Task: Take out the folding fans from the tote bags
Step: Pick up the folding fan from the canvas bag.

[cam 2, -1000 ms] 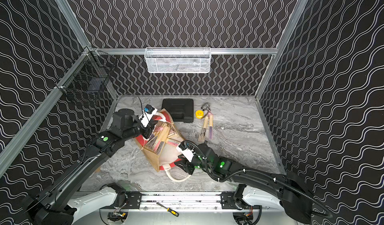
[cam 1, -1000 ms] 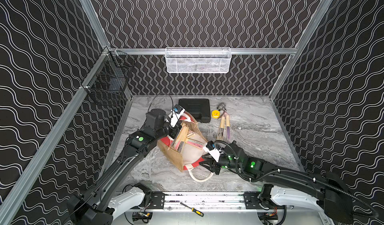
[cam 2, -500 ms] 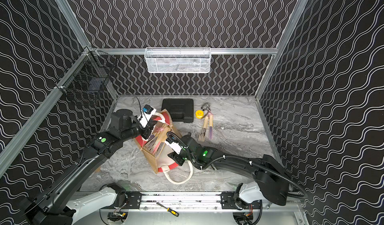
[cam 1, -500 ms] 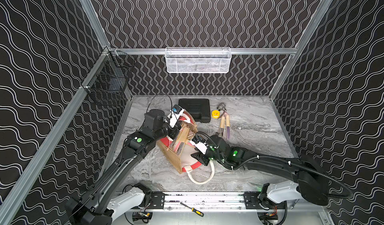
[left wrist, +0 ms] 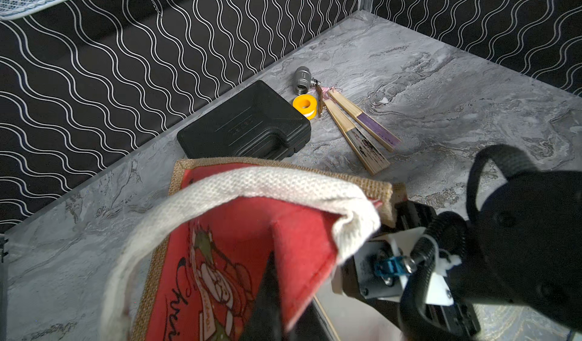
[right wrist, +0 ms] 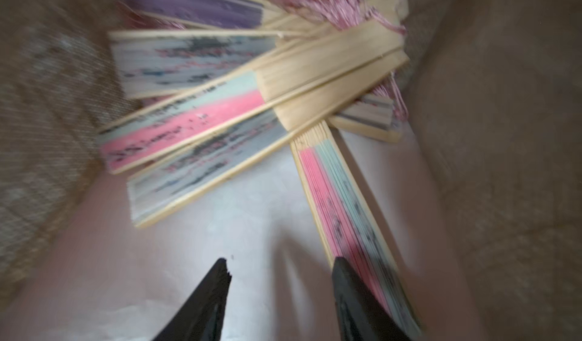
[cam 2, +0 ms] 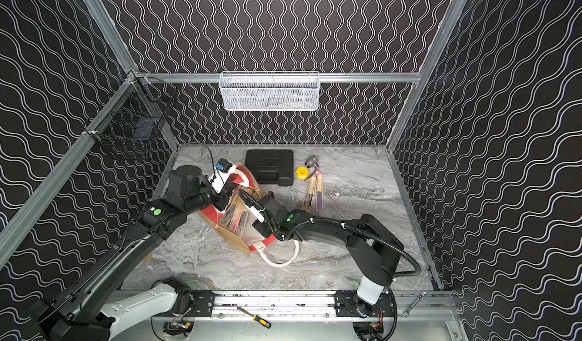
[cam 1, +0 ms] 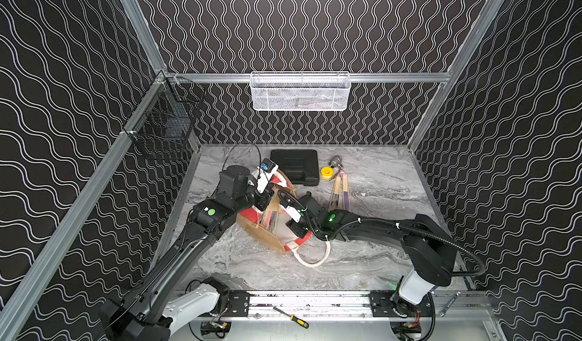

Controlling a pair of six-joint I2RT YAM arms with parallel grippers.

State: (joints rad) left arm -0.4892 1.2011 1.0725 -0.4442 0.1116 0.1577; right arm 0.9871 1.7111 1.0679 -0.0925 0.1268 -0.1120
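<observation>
- Tote bag [cam 1: 266, 240] lay mid-table [cam 1: 378, 260]; left gripper [left wrist: 269, 292] clamped tight on its red side panel at 11 o'clock.
- Folding fans [right wrist: 189, 125] were piled inside the bag.
- Right gripper [right wrist: 280, 270] reached into the bag from 4 o'clock, jaws spread, one tip beside a pink fan [right wrist: 340, 204].
- Two more fans [cam 1: 339, 193] lay on the table at the bag's 2 o'clock.

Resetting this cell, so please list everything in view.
tote bag: one, tan and red, table centre
fans in bag: six or more, pink, purple, pale
fans on table: two, purple, dark, by tape roll
case: one, black, table back
tape roll: one, yellow, beside case
metal fitting: one, grey, behind roll
mesh basket: one, white, back rail
wire basket: one, black, left wall
screwdriver: one, yellow-handled, front rail
left claw: shut on tote bag
right claw: open, inside bag
</observation>
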